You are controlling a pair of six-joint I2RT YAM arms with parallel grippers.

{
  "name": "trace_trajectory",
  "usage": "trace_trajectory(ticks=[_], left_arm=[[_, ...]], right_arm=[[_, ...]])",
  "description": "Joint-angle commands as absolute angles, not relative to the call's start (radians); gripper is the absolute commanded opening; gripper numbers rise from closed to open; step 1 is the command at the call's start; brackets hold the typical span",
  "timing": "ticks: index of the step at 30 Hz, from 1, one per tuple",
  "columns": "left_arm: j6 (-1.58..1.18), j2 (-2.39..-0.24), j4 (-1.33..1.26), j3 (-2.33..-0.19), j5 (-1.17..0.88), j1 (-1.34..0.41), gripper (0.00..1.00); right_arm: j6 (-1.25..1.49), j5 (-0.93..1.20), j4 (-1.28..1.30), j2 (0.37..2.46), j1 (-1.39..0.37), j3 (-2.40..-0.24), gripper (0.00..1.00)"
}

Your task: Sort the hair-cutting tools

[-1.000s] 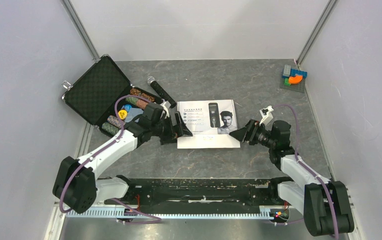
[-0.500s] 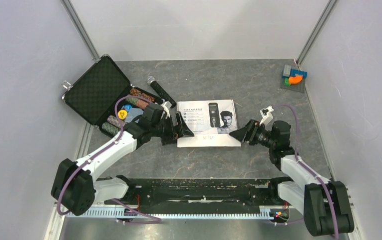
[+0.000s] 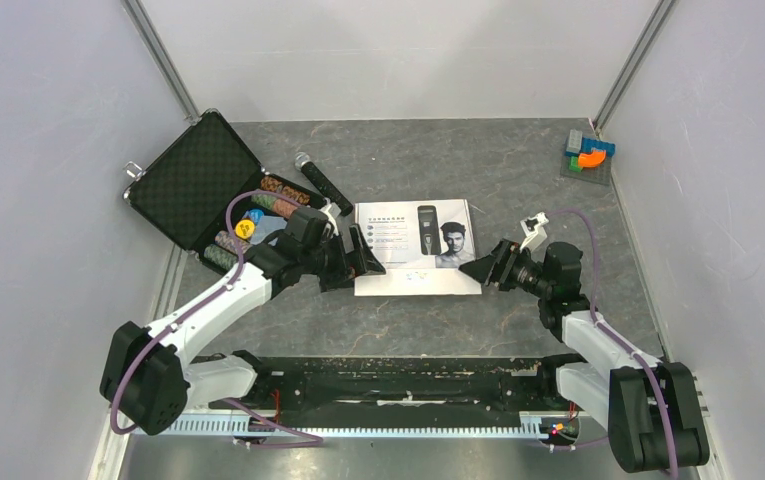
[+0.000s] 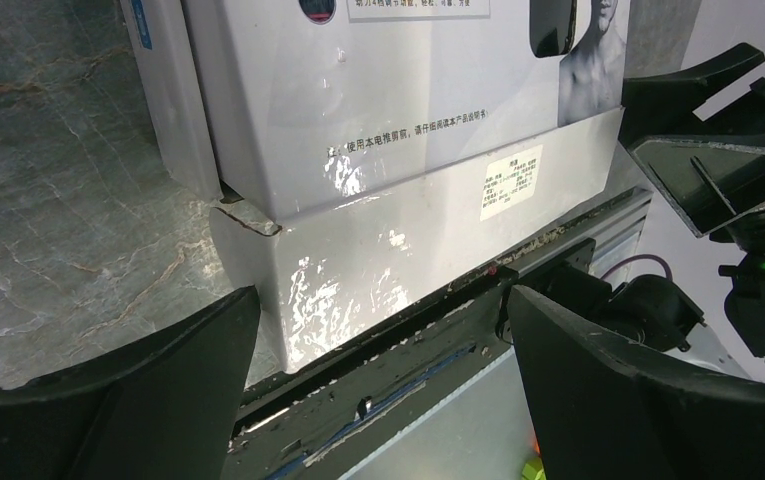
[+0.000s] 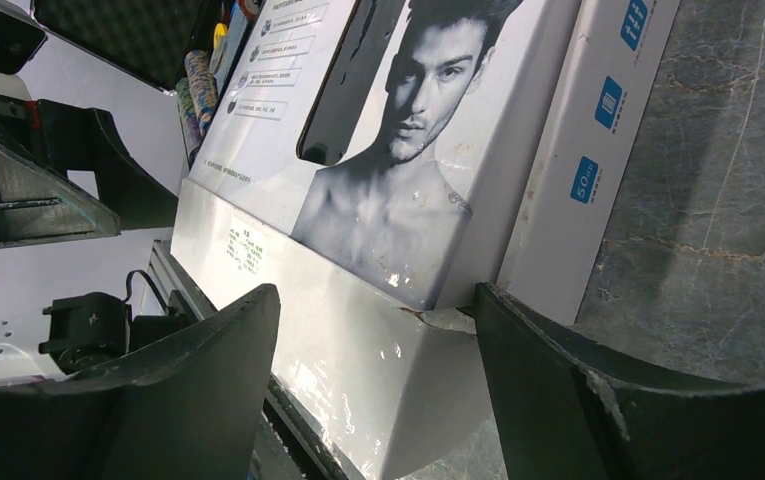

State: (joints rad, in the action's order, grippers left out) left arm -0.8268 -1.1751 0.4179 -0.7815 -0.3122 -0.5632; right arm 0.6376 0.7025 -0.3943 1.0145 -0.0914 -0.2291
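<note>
The hair-cutting tools themselves are hidden; only their white retail box (image 3: 413, 240) shows, printed with a clipper and a man's portrait and lying flat mid-table. Its front flap (image 3: 418, 283) is folded down toward the arms. My left gripper (image 3: 366, 252) is at the box's left end, jaws wide open, and in the left wrist view (image 4: 380, 300) the flap (image 4: 408, 240) lies just beyond the empty fingers. My right gripper (image 3: 476, 268) is open at the right end. In the right wrist view (image 5: 375, 292) its fingers frame the flap's corner (image 5: 358, 360) without touching it.
An open black case (image 3: 193, 180) at the back left holds rows of coloured poker chips (image 3: 278, 200). A black microphone (image 3: 321, 183) lies between the case and the box. Coloured blocks (image 3: 588, 152) sit in the far right corner. A black rail (image 3: 398, 380) runs along the near edge.
The left arm has barely moved at the box's left end. The box, the flap and the right arm have not moved, and both grippers stay open.
</note>
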Motion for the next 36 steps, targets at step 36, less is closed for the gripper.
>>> trace_trajectory(ticks=[36], left_arm=[[-0.761,-1.175,0.414,-0.788,-0.249,-0.568,1.0]], right_arm=[[0.899,0.718,-0.535,0.958,-0.092,-0.176,0.74]])
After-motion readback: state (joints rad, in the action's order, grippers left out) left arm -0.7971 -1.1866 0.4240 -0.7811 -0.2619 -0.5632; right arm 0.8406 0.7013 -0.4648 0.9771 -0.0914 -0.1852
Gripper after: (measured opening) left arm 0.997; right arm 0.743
